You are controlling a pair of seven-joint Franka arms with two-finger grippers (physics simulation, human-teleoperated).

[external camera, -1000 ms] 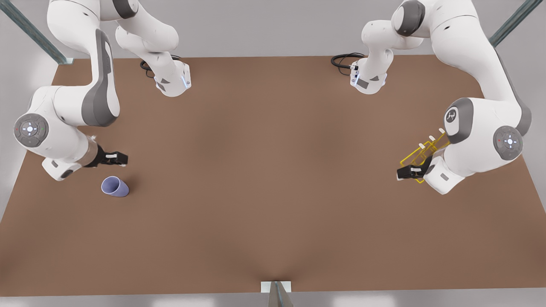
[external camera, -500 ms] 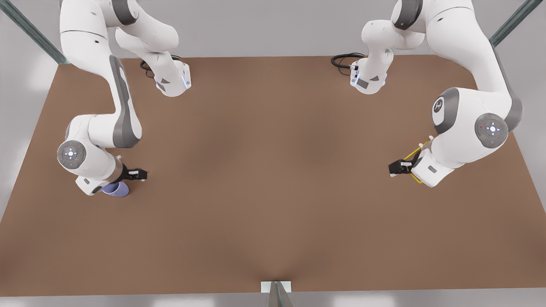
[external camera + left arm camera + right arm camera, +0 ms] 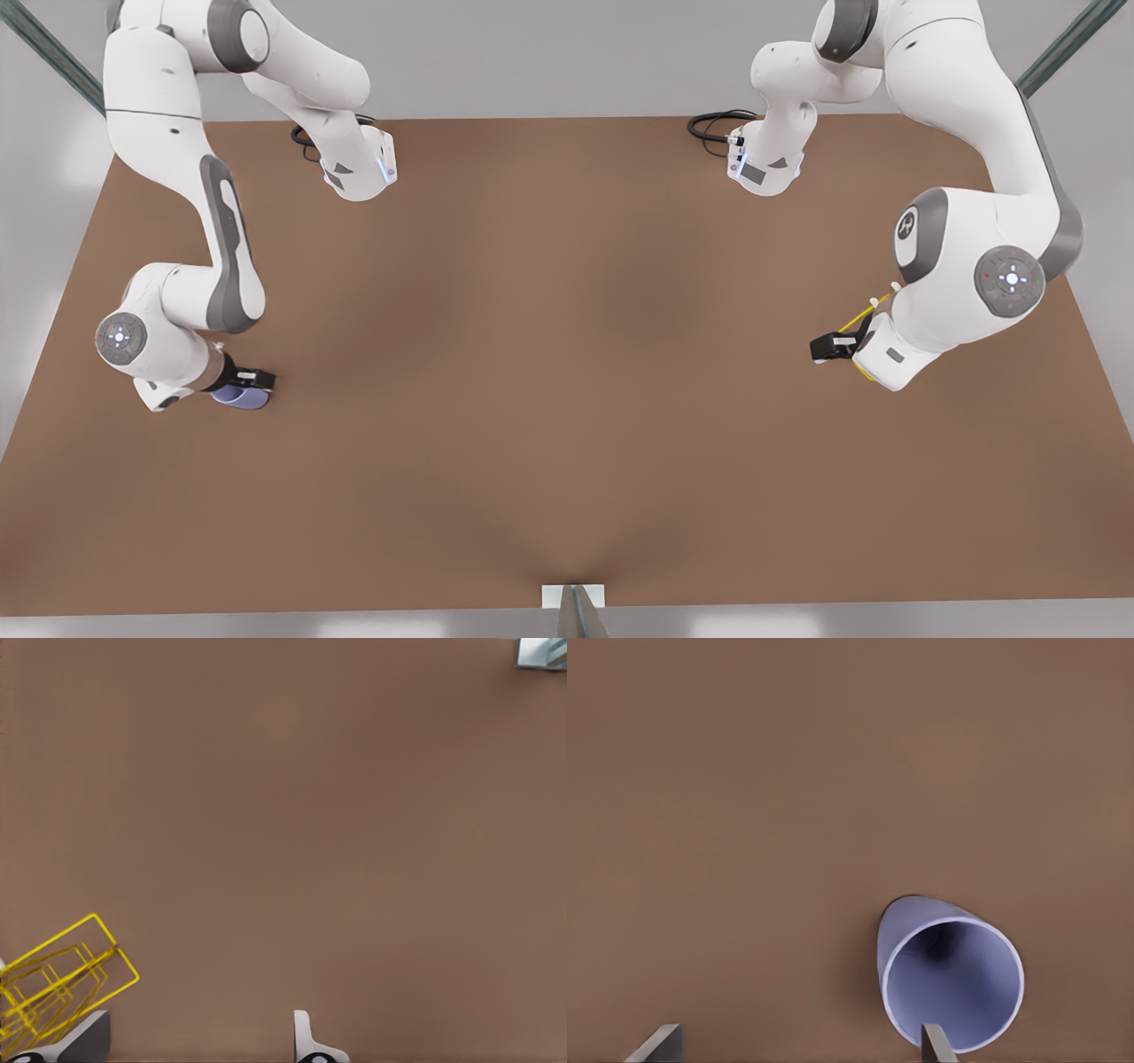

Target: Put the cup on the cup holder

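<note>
The right gripper (image 3: pixel 257 381) sits low over the brown tabletop (image 3: pixel 567 372) at the front view's left, its fingers spread wide; in its wrist view one fingertip (image 3: pixel 932 1038) is at the rim of the small pale lavender-blue tapered cup (image 3: pixel 950 981), the other well to the side. The cup stands upright on the table, its open mouth facing up toward that camera, and in the front view it peeks out just under the gripper (image 3: pixel 237 398).

To my eye the step in hand is lining up for the grasp. As it stands, one finger looks set to come down on the lip, so the hand should shift until the wall sits squarely between the fingers before closing, or the cup may tip over.

Across the table, the left gripper (image 3: pixel 833 346) hangs beside the thin yellow wire-frame cup holder (image 3: pixel 62 983), fingers apart with nothing between them. The holder lies partly under that arm in the front view (image 3: pixel 858 316).
</note>
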